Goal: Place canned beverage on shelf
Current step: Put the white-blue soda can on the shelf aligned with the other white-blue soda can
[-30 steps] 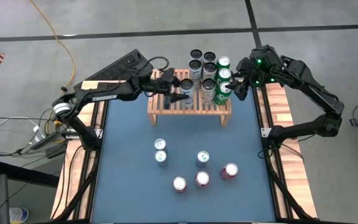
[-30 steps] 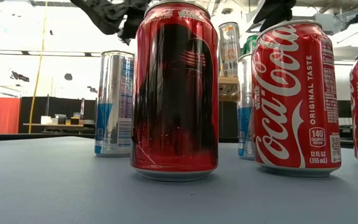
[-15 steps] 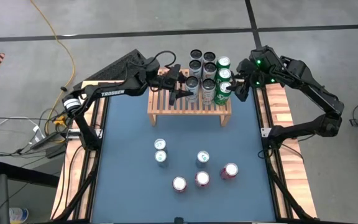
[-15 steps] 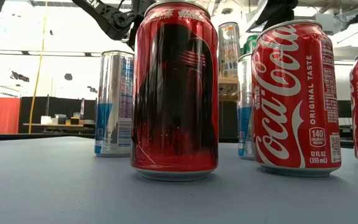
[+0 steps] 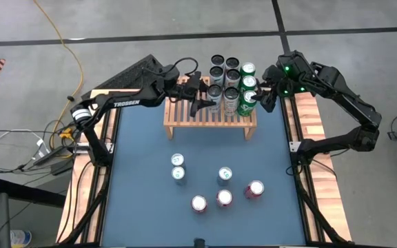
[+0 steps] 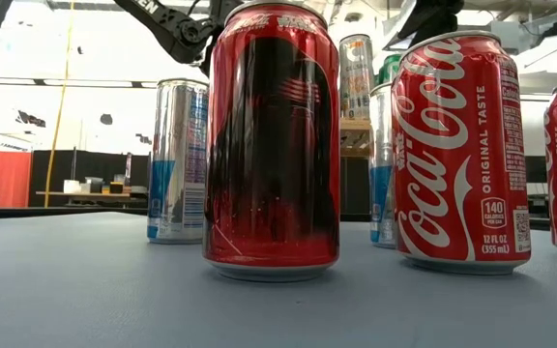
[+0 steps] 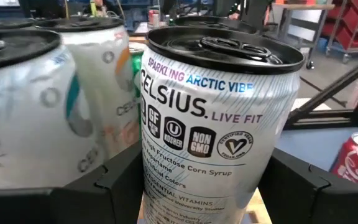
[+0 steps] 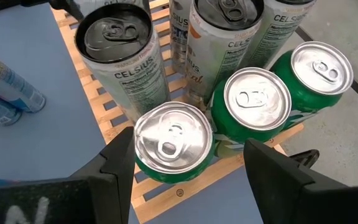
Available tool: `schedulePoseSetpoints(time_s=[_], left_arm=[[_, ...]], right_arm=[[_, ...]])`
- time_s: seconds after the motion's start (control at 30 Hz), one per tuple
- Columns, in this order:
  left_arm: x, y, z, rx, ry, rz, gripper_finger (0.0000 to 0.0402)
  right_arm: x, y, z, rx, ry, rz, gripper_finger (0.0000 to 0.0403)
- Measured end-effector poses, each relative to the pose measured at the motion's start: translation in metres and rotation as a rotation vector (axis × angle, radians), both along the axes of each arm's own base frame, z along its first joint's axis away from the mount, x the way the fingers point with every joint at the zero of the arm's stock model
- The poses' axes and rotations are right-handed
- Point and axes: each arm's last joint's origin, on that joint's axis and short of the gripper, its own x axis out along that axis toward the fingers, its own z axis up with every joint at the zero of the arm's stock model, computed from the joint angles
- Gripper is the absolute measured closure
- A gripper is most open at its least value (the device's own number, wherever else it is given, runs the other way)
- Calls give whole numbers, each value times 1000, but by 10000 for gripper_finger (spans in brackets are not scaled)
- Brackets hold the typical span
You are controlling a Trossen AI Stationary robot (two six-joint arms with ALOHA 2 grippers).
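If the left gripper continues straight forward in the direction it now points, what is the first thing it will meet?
The left gripper has its fingers either side of a white Celsius can standing on the shelf. Straight ahead, it would meet this can first; beyond it, probably the neighbouring Celsius cans, though depth is unclear.

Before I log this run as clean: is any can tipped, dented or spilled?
Nothing stands out. The cans on the shelf and the six on the table all stand upright, with no spill or dent visible.
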Motion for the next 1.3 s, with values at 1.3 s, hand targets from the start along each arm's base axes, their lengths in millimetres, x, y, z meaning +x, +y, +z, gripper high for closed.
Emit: schedulePoseSetpoints(time_s=[1.3], left_arm=[[5, -2, 1, -63, 10, -20, 161]], right_arm=[[-1, -1, 0, -11, 7, 5, 163]])
